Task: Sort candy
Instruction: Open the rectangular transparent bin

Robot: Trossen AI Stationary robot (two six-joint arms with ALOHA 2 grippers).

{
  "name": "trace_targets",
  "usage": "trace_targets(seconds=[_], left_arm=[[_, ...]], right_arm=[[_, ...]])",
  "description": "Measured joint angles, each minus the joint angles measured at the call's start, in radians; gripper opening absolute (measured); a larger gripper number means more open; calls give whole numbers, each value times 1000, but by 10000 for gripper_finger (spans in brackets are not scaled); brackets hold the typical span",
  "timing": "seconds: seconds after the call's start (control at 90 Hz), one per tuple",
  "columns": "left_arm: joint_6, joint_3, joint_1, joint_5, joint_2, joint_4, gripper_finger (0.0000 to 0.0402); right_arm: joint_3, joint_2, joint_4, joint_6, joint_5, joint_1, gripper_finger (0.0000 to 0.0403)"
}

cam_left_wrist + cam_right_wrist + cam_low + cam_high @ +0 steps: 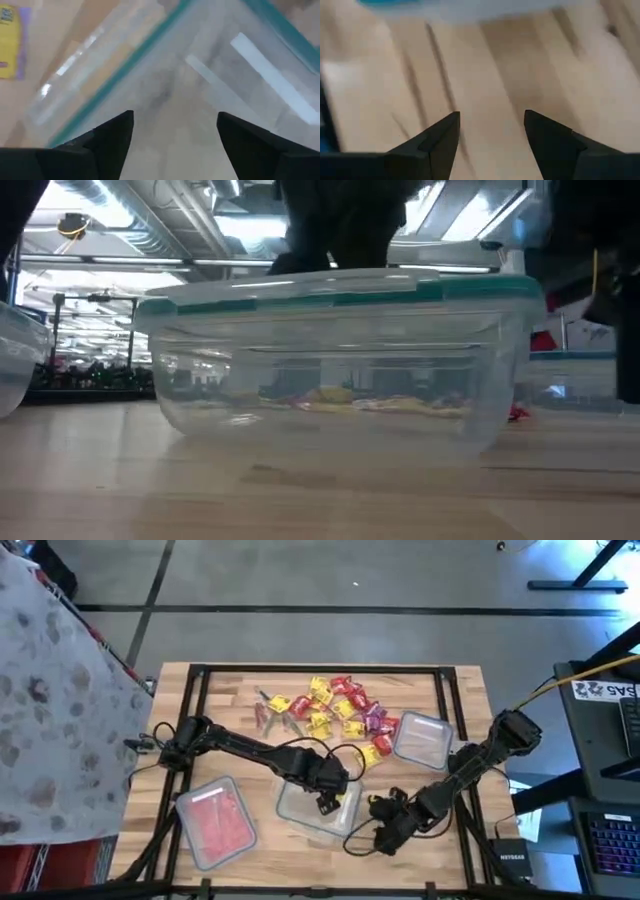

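I hold the left gripper (335, 802), fingers wide and empty, over the middle container (312, 812); right gripper (385, 837) waits open near the desk's front edge.

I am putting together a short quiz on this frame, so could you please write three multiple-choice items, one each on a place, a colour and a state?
1. Where is the left gripper?
A. over the middle clear container
B. over the candy pile
C. off the table

2. What colour fills the near-left container?
A. yellow
B. purple
C. red/pink

3. How are the right gripper fingers?
A. shut on candy
B. open, empty
C. hidden

Answers: 1 A, the high view shows it above that container's rim; 2 C, its contents look pink-red; 3 B, bare wood shows between them.
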Motion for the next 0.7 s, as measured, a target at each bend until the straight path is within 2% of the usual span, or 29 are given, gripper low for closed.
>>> trace_targets(seconds=[0.111,0.267,0.378,0.489,0.7], left_arm=[[-18,-7,-14,2,3,-6,274],[33,-5,-22,-3,26,3,274],[67,-1,-23,-15,51,9,274],[109,-1,-24,-8,74,-8,274],[183,-2,-25,-12,88,-17,274]], right_arm=[[0,-13,-23,-134,15,-60,209],[0,-12,28,-443,-29,-153,209],[-3,-12,91,-567,-84,-212,209],[-4,-10,157,-588,-148,-232,209],[-94,-10,415,-472,-136,-175,209]])
